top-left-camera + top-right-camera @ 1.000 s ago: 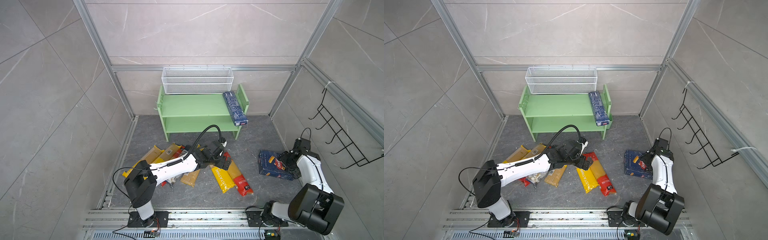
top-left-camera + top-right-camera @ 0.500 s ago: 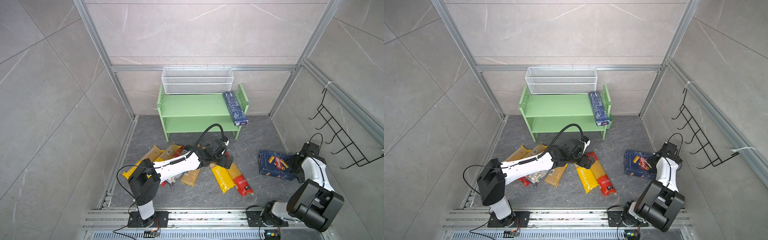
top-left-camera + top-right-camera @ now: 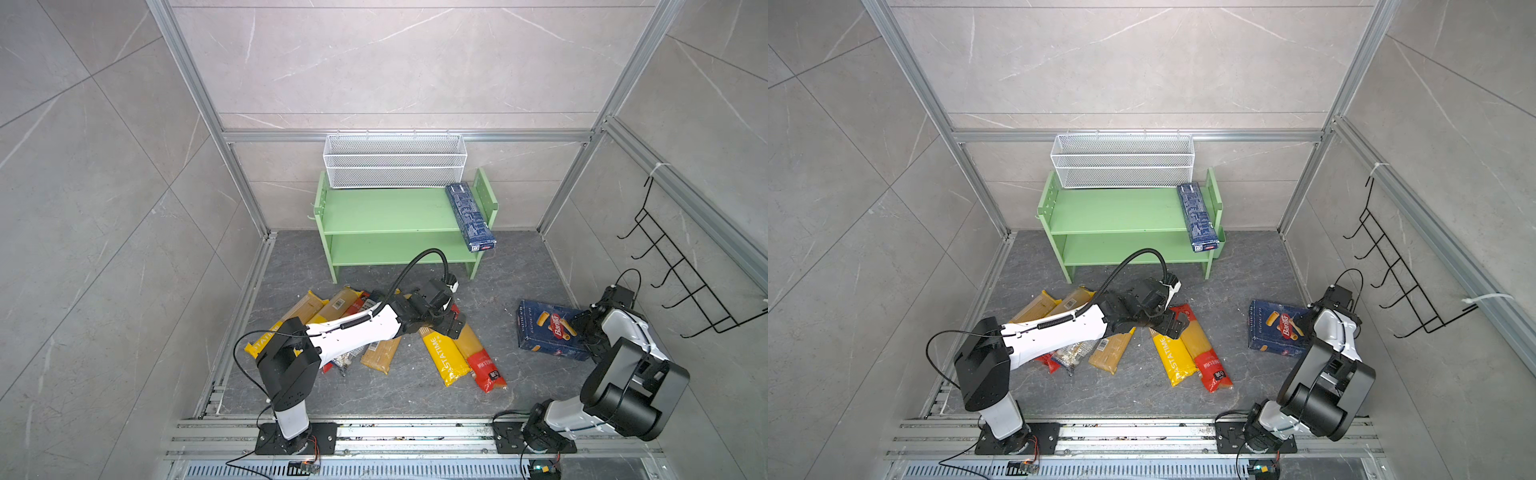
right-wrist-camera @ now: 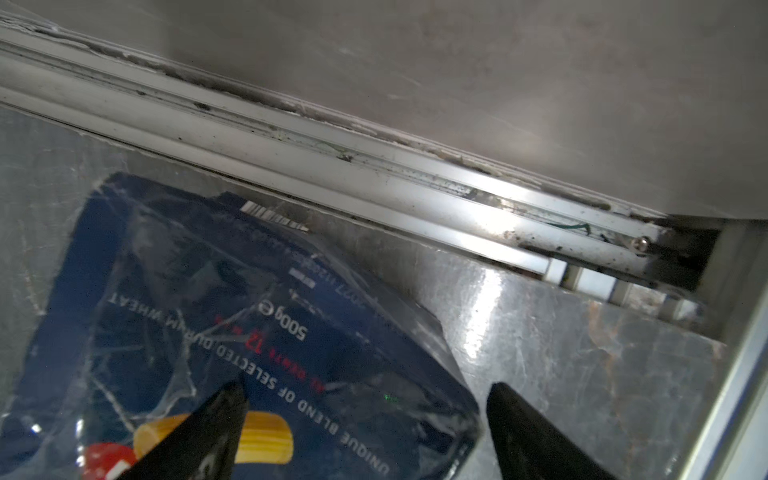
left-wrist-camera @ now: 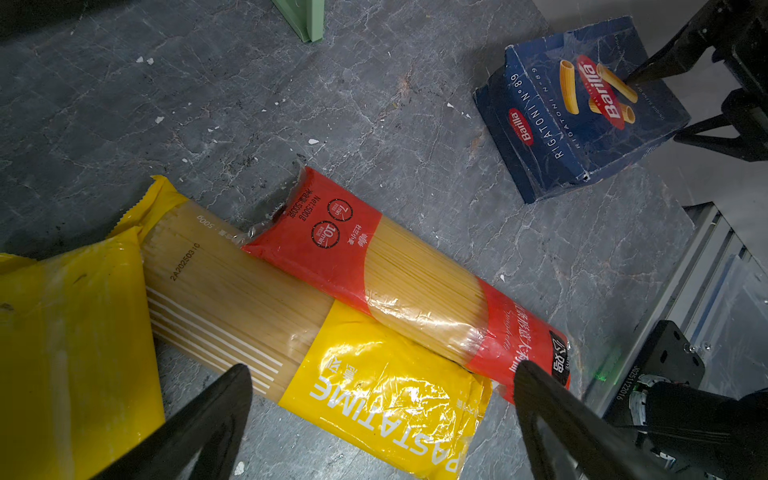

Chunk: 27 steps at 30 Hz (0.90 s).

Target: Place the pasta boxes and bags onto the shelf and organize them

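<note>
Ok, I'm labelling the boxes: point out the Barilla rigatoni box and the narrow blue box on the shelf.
Barilla rigatoni box (image 3: 545, 332): in a top view, printed front face.
narrow blue box (image 3: 469, 216): in a top view, upper face, midway.

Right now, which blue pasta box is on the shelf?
The long narrow blue box, on the shelf's top board; the wide Barilla box lies on the floor.

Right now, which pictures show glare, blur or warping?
Right wrist view: glare streaks the floor and the rail, the Barilla box looks hazy. Left wrist view: the red bag print is crisp, fingers of the left gripper blurred. Both top views: even light, frame posts splay outward.
</note>
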### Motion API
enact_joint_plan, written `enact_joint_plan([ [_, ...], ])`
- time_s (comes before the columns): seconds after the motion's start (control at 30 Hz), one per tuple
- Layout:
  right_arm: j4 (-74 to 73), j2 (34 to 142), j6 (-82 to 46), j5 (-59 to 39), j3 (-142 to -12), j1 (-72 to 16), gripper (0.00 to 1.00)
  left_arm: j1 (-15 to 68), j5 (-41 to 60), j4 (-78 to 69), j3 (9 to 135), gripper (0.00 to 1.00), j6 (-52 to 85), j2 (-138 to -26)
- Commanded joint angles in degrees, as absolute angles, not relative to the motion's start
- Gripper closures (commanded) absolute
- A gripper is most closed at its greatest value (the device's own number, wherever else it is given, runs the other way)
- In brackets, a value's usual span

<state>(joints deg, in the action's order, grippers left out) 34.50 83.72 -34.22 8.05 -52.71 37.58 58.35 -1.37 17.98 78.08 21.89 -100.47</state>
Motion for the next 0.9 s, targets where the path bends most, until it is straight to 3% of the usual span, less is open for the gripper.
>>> enact_joint_plan([
  [0.0,33.2,84.5,-33.1,6.1,-52.7,37.7,0.08,57.7,-1.6,17.8,77.9,0.00,20.2,-99.4],
  [0.3,35.2,82.0,-32.7,4.1,-49.6,31.0,0.15,57.4,-0.3,16.9,76.0,0.00,21.0,-99.5],
  [0.87,42.0,71.6,-39.3,4.7,-44.9,4.9,0.15,57.4,-3.6,14.4,63.4,0.00,24.9,-90.0],
])
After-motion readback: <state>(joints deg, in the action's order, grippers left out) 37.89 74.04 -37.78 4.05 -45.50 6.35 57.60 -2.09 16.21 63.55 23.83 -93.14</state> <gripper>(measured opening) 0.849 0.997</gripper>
